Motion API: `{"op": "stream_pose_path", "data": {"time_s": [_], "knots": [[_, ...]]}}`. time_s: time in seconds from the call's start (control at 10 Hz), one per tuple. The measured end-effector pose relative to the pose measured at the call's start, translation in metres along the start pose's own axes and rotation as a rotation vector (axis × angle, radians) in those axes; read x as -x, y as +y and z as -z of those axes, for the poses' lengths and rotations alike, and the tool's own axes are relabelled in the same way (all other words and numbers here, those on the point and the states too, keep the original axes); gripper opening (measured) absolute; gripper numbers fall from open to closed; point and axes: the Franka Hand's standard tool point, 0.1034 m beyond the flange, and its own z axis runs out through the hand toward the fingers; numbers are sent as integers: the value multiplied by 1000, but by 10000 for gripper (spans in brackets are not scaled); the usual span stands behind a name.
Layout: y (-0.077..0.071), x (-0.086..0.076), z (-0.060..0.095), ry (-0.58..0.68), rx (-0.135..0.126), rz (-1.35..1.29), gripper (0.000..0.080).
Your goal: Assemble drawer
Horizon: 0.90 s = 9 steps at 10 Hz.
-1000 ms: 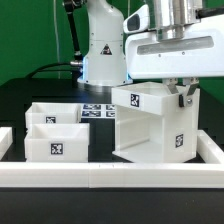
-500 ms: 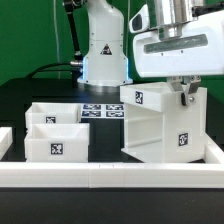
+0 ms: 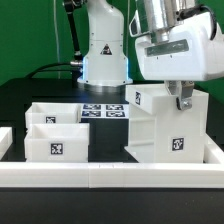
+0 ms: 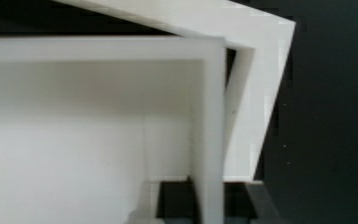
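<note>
Exterior view: the arm [image 3: 175, 45] reaches down from above on the exterior view's right, and its gripper [image 3: 180, 99] sits at the top edge of the housing [image 3: 165, 130]. The housing stands on the black table [image 3: 30, 95] at the right, just behind the front rail [image 3: 110, 176], with square tags showing on two of its faces. The two trays [image 3: 55, 140] lie at the exterior view's left, one just behind the other, near the housing but apart from it. The marker board [image 3: 103, 110] lies flat on the table behind them, between the trays and the housing. In the wrist view a thin white wall of the housing [image 4: 208, 120] runs between the dark fingers [image 4: 172, 205], which pinch it from either side; beyond the wall lies the box's pale inside and black table.
</note>
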Motion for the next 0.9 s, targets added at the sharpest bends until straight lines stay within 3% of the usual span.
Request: {"op": "stream_pose_path", "data": {"time_s": [0.2, 0.9], "knots": [[-10, 3, 0, -7, -3, 0, 42], [-18, 7, -9, -47, 51, -17, 42]]}}
